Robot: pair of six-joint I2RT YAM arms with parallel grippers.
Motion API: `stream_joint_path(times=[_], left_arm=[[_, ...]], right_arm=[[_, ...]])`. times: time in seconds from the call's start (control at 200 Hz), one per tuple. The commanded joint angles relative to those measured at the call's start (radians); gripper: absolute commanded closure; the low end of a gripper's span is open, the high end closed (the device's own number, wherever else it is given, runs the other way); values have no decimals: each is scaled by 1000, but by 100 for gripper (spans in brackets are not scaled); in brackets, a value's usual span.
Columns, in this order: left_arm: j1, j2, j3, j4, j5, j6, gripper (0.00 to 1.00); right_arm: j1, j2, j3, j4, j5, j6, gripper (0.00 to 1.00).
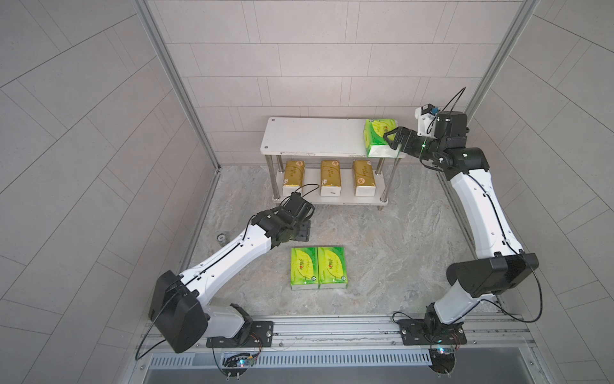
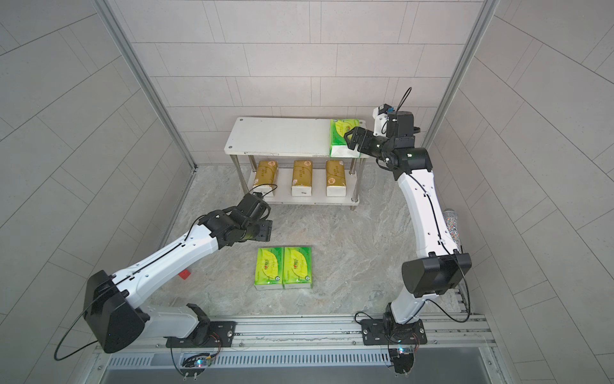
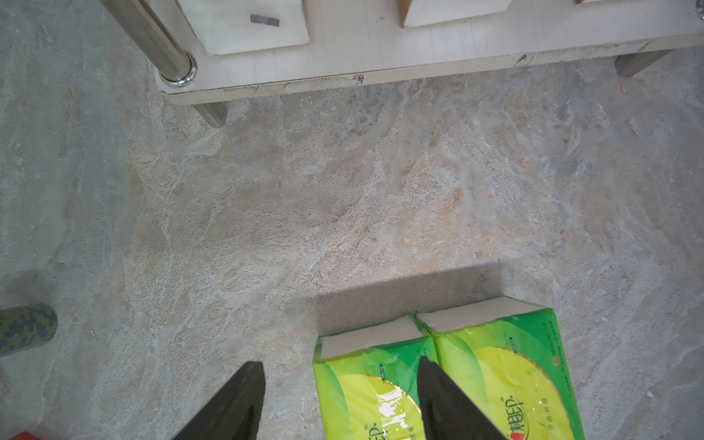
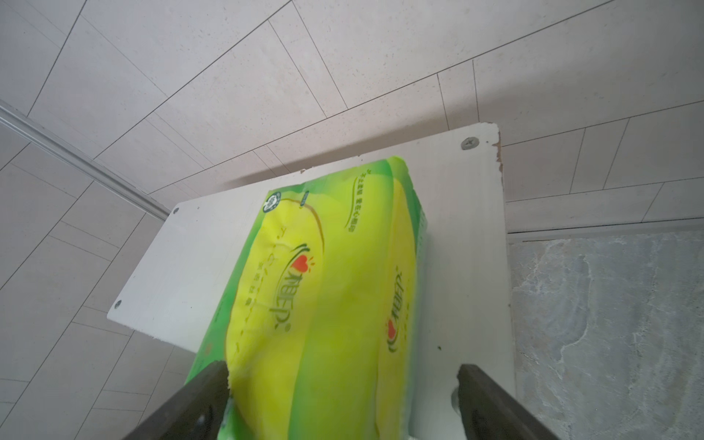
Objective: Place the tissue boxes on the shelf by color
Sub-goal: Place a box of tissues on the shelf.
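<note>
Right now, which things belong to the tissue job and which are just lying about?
Job: shelf, three gold packs shelved below, one green pack on top, two green packs unshelved.
Lying about: glittery cylinder, red block, small patterned roll.

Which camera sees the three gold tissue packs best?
A top view: all three gold packs sit in a row on the lower board of the shelf, gold tops showing. Both top views show them equally. The left wrist view catches only white ends at its edge; the right wrist view shows none.
</note>
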Motion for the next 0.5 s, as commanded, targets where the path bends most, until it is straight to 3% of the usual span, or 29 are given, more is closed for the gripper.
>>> stream_joint_path(times=[0.0, 0.195, 0.495], left_arm=[[4, 2, 16, -14, -21, 17, 29], [5, 8, 20, -14, -19, 23, 29], [5, 10, 20, -16, -28, 28, 29]], right_arm=[[5, -73, -31, 46, -6, -43, 2], [5, -123, -62, 31, -51, -71, 2], [6, -130, -59, -179, -29, -329, 4]])
